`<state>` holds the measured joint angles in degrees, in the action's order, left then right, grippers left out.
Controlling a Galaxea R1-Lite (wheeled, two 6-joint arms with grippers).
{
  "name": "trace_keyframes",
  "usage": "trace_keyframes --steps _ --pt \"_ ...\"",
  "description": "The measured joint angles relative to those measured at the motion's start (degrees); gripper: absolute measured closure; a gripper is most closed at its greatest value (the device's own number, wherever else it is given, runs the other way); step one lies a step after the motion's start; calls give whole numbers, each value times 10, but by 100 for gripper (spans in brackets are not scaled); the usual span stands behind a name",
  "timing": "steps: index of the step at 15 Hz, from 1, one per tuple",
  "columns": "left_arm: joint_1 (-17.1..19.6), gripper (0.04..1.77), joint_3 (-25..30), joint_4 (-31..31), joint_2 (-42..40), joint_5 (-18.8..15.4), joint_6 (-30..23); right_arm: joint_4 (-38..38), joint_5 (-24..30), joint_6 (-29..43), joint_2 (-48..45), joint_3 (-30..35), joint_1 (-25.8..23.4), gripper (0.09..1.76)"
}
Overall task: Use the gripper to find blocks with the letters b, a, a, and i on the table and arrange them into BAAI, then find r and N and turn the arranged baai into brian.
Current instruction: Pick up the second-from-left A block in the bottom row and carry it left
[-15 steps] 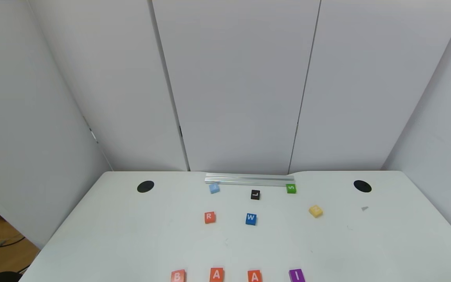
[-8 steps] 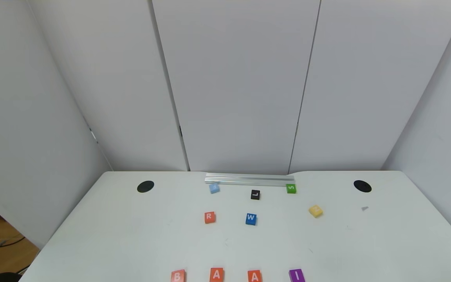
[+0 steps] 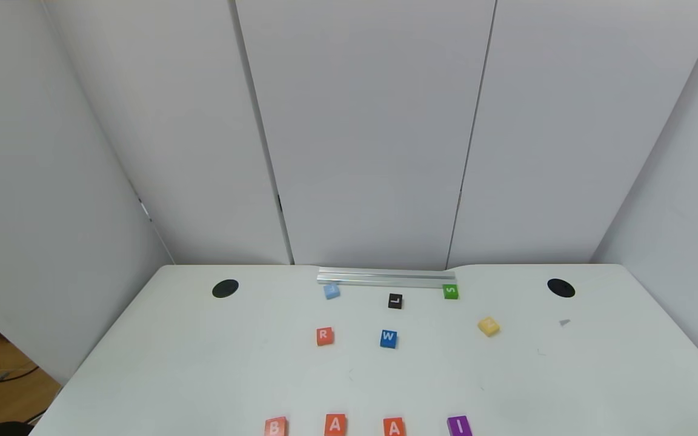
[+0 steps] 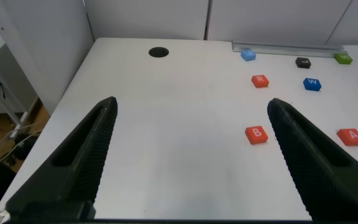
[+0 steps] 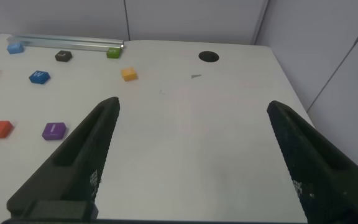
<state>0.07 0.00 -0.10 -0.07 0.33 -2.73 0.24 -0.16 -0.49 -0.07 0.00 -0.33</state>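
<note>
White table (image 3: 203, 363) | blocks (image 3: 335, 425): four (near edge) | loose: six

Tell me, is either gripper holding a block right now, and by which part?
Nothing is held. The left gripper and right gripper both hang open above bare table, apart from every block.

the table (image 3: 203, 363) looks like smooth matt white laminate; the blocks (image 3: 335, 424) seem painted wood or plastic with a flat, low-sheen finish, can't tell which; the rail (image 3: 385, 278) at the back edge is brushed silvery metal; both sets of fingers (image 4: 86, 155) look like matt black plastic, slightly textured
</note>
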Motion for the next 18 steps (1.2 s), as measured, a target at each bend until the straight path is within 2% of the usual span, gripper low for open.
trace_keyframes --steps 18 --pt "0 9 0 0 0 0 -1 -2 0 0 0 0 0 14"
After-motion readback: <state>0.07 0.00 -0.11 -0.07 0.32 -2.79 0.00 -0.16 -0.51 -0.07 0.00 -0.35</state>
